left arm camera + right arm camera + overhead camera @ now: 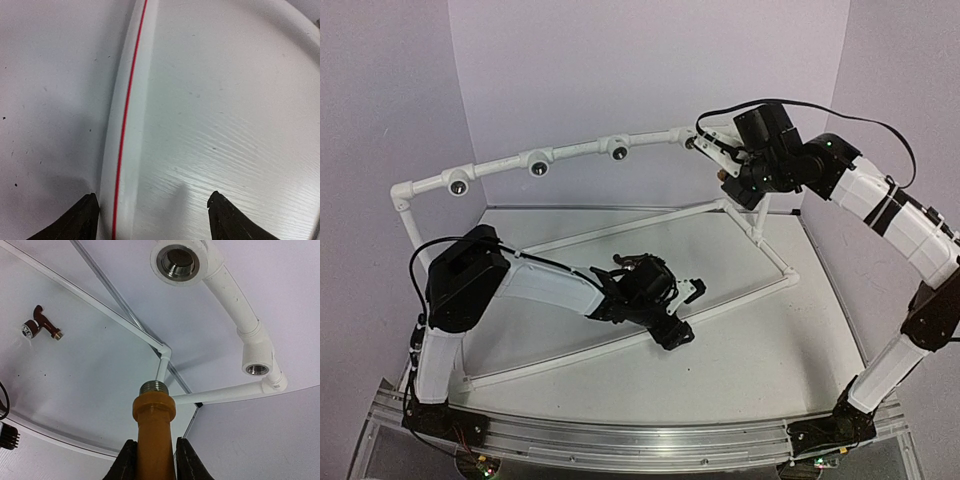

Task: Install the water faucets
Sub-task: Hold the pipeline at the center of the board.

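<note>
2 poses: left pincer (152, 202) gapes low over table (225, 125), high right pincer (154, 456) clamps yellow-orange faucet (154, 412).

The yellow-orange plastic faucet (152, 435) ends in a silvery threaded tip. The small dark reddish-brown plastic faucet (44, 325) has a pale-rimmed round end. The white plastic pipe frame (231, 295) carries a thin red line (125, 115) along one tube, and its round white sockets (178, 260) are lined in dull grey metal. The white tabletop (240, 150) shows faint wood grain; the walls (620, 70) are pale lilac.

White pipe frame (575, 150), round sockets (539, 165), seemingly wood-grained table (750, 330)
</note>
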You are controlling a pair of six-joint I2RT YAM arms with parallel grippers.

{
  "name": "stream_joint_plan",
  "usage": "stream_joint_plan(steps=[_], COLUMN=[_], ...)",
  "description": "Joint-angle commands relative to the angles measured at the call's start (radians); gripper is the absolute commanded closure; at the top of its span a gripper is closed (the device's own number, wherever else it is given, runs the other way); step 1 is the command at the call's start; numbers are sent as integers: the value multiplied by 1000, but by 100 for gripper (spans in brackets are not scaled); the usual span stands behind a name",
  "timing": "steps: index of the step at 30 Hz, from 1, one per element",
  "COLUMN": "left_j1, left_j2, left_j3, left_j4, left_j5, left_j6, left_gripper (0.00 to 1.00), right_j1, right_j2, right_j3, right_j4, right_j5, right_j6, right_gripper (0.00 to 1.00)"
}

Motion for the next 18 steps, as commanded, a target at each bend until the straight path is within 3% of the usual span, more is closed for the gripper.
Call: stream_joint_plan(steps=[1,5,13,18], left_j1=[-9,-11,-12,-12], left_j2=[83,159,247,265], left_j3=[96,118,142,148], left_j4=[-52,-47,-30,-19], left_j5=[-118,-109,-84,-82], left_j6=[119,106,-25,-64], left_gripper=[26,44,95,100], right_j1=[4,20,73,76], right_j2=[8,-33,-119,-99], right_j3=[26,-44,-455,-620], right_j4=[97,231,929,1384], right_j5=[53,30,225,260], right_j6=[-132,-248,-751,-1115], right_gripper=[100,100,100,100])
